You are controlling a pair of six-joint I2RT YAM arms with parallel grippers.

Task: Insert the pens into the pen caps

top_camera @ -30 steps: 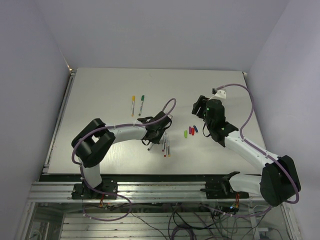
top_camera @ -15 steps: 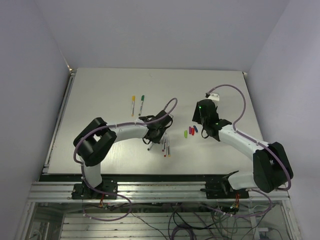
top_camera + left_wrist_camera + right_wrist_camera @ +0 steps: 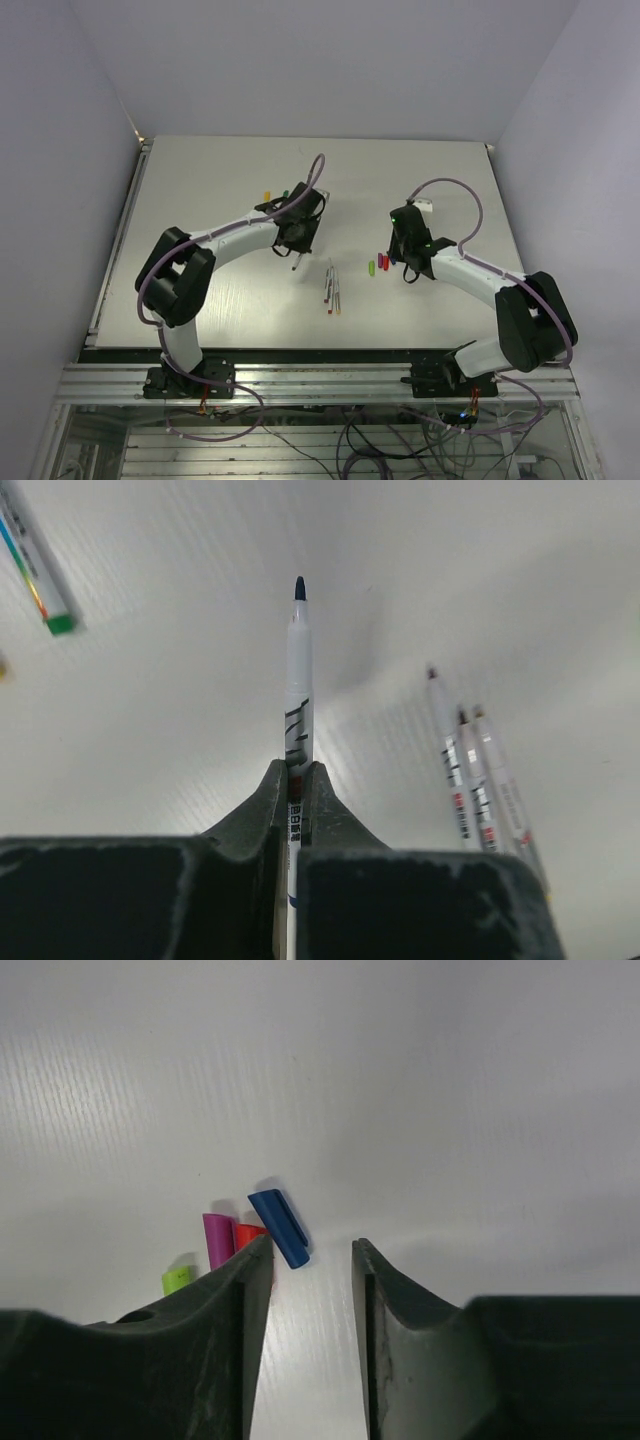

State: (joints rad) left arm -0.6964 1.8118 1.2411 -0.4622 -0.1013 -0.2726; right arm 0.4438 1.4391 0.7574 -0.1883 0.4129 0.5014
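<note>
My left gripper (image 3: 296, 770) is shut on a white pen (image 3: 298, 680) with a dark blue tip, which points forward above the table. In the top view this gripper (image 3: 295, 245) is left of the middle of the table. Three more uncapped pens (image 3: 470, 770) lie side by side to its right, also seen in the top view (image 3: 331, 286). My right gripper (image 3: 310, 1250) is open and low over the table. A blue cap (image 3: 279, 1227) lies just ahead of its fingertips. Purple (image 3: 217, 1238), red (image 3: 245, 1232) and light green (image 3: 177, 1279) caps lie left of it, partly behind the left finger.
A capped green pen (image 3: 35, 570) lies at the far left of the left wrist view. In the top view it and a yellow-capped pen (image 3: 267, 195) are partly hidden behind the left arm. The caps (image 3: 381, 263) lie between the two arms.
My left gripper has lifted the blue-tipped pen away from the pen group and moved forward. My right gripper has come down and back to the caps.
</note>
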